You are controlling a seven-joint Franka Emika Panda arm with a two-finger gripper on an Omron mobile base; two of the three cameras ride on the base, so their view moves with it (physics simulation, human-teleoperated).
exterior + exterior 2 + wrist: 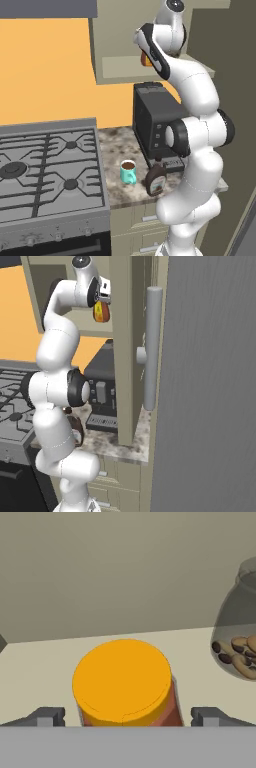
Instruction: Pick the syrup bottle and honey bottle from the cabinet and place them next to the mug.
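The fingers (128, 717) stand spread wide, one tip on each side of the honey bottle (123, 683), not visibly touching it. Beyond them lies the cabinet (45, 662) shelf, a glass jar (239, 637) off to one side. Far below, the syrup bottle (156, 179) stands beside the mug (128, 171) on the countertop (117, 145).

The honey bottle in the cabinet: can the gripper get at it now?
Probably yes. The honey bottle sits between the open fingers with nothing between them; the glass jar stands apart to one side.
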